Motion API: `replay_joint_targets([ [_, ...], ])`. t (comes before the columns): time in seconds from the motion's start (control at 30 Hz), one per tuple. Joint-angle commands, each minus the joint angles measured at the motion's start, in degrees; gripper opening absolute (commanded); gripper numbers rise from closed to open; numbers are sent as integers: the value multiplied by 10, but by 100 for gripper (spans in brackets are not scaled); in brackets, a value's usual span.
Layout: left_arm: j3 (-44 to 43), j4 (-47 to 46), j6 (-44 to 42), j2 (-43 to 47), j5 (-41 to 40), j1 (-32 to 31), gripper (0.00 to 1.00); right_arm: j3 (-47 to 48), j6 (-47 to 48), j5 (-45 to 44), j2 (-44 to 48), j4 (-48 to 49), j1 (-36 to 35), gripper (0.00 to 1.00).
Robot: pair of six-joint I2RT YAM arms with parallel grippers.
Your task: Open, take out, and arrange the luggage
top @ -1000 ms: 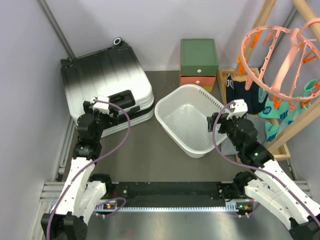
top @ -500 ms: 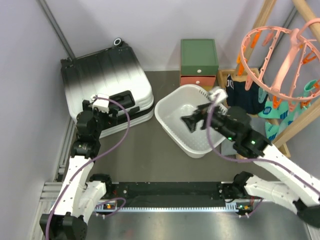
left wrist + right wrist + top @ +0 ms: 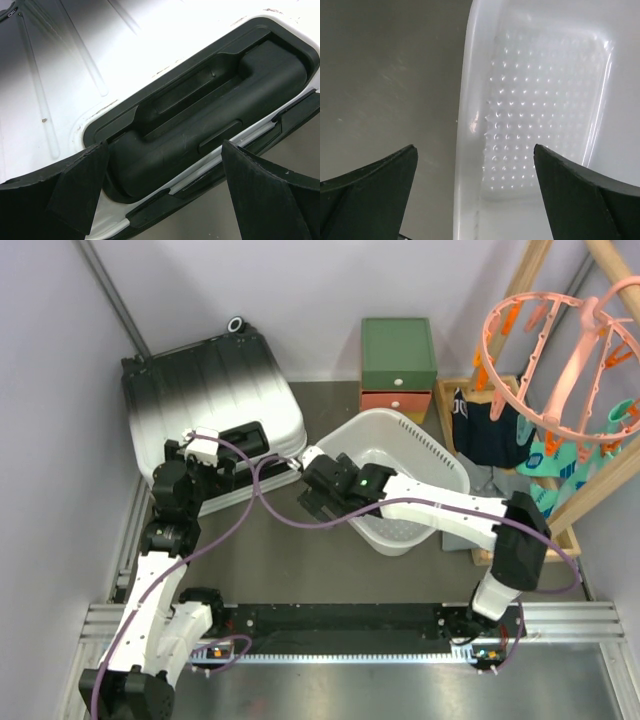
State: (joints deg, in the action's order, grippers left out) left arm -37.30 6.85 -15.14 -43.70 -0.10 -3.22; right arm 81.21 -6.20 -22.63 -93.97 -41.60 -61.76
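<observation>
**A:** Where are we?

**B:** The luggage (image 3: 205, 395) lies flat and closed at 10 o'clock on the table. Its handle (image 3: 200, 110) is on its 5 o'clock edge. Our left gripper (image 3: 165, 165) hangs just above that handle, jaws spread, holding nothing.

**A:** And our right?

**B:** The right gripper (image 3: 322, 492) is also spread and empty. It is over the basket (image 3: 440, 455) rim at that rim's 8 o'clock side, near the luggage's corner.

**A:** How do we open it well?

**B:** We think 2 things matter. We can't see any zip or latch from here, so we find that seam first. Then we lift the lid with 1 arm while the other steadies the shell, and we now grip the basket's rim to move it.
</observation>
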Motion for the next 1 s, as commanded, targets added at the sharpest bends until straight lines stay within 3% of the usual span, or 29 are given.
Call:
replay_joint_targets([
  [0.0,17,146,15,-18,-72,13,99,40,-14,-37,-36,-95,-3,99],
  [0.1,16,145,14,-18,-73,13,99,46,-12,-29,-66,-116,-2,87],
  [0.13,15,146,14,-18,-72,13,99,48,-12,-24,-72,-118,-2,71],
  [0.2,16,148,14,-19,-69,13,99,57,-10,-13,-70,-124,-2,51],
  [0.23,14,149,14,-18,-69,13,99,61,-9,-9,-65,-125,-2,33],
  [0.33,3,156,8,-21,-68,13,99,89,0,3,-54,-151,-2,9],
  [0.4,-8,170,-5,-25,-68,13,99,122,9,10,-46,-185,-2,0],
  [0.63,-115,250,-39,-41,-70,13,99,250,34,17,-26,-295,-2,0],
  [0.97,-203,309,-34,-58,-35,12,99,442,93,-6,-15,-333,-2,0],
])
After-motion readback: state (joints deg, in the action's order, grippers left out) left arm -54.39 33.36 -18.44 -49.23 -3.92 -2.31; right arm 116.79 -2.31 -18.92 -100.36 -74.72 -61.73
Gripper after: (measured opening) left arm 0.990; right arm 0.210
